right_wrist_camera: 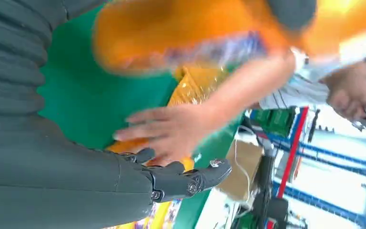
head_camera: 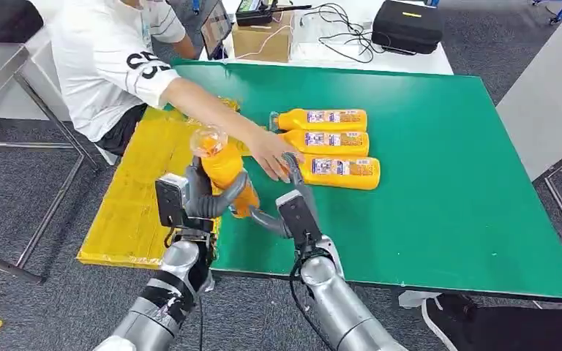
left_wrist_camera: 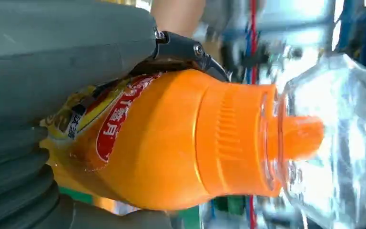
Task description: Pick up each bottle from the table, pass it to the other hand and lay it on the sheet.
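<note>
An orange plastic bottle with a clear domed cap [head_camera: 222, 162] stands nearly upright at the lower centre-left of the head view, above the near left corner of the green desk [head_camera: 439, 183], cap uppermost. The robot's left hand [head_camera: 203, 196] grips it around the lower body, grey fingers wrapped across the front; the left wrist view shows the red-and-yellow label [left_wrist_camera: 116, 117] just beside the thumb. The right hand [head_camera: 287, 199] hangs just right of the bottle with fingers spread apart and nothing in them. A person's hand [head_camera: 272, 152] reaches in from the upper left, lying flat just above the right hand. Three more orange bottles [head_camera: 329, 142] lie on their sides in a touching row at the desk's centre. A crinkled yellow sheet [head_camera: 135, 197] lies along the desk's left edge, behind the held bottle.
</note>
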Robot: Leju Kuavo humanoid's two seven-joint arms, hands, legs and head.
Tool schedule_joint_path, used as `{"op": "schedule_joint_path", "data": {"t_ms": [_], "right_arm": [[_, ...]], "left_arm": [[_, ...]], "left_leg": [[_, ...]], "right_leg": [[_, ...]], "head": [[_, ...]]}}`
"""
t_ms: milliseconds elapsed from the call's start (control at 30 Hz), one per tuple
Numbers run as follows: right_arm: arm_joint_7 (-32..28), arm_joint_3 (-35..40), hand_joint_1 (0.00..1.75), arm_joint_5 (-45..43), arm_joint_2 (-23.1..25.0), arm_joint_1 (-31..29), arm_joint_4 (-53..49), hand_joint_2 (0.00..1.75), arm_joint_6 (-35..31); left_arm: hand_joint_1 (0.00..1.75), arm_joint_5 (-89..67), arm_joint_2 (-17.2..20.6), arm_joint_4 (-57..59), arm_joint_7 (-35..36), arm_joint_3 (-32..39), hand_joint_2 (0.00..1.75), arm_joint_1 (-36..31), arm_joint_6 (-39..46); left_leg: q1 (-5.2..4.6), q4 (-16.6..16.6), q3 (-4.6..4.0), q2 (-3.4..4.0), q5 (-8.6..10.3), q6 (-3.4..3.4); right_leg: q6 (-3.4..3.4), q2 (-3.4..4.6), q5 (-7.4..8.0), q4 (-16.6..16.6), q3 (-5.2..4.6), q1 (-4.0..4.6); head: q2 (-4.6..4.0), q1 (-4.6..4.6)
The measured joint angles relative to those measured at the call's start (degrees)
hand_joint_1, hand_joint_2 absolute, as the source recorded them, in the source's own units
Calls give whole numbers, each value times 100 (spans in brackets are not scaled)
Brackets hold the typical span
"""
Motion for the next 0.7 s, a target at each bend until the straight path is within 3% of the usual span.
{"op": "schedule_joint_path", "data": {"t_ms": [233, 433, 700], "right_arm": [[-90, -282, 0, -243, -87, 103, -496, 175, 118], [-135, -444, 0, -400, -107, 105, -725, 175, 258], [-168, -518, 0, -430, -109, 74, -734, 175, 487]], "left_arm": [[175, -1386, 515, 11, -70, 267, 175, -238, 810], [175, -3506, 925, 746, 534, 214, 175, -677, 1311], [175, -5068, 1361, 2270, 1003, -249, 175, -1120, 974]], "left_leg": [[0, 0, 0, 0, 1, -1], [0, 0, 0, -1, 2, 0], [1, 0, 0, 6, 2, 0]], "right_leg": [[0, 0, 0, 1, -1, 0], [0, 0, 0, 1, 0, -1], [0, 1, 1, 3, -4, 0]], "head": [[-2, 2], [-2, 4], [0, 2]]}}
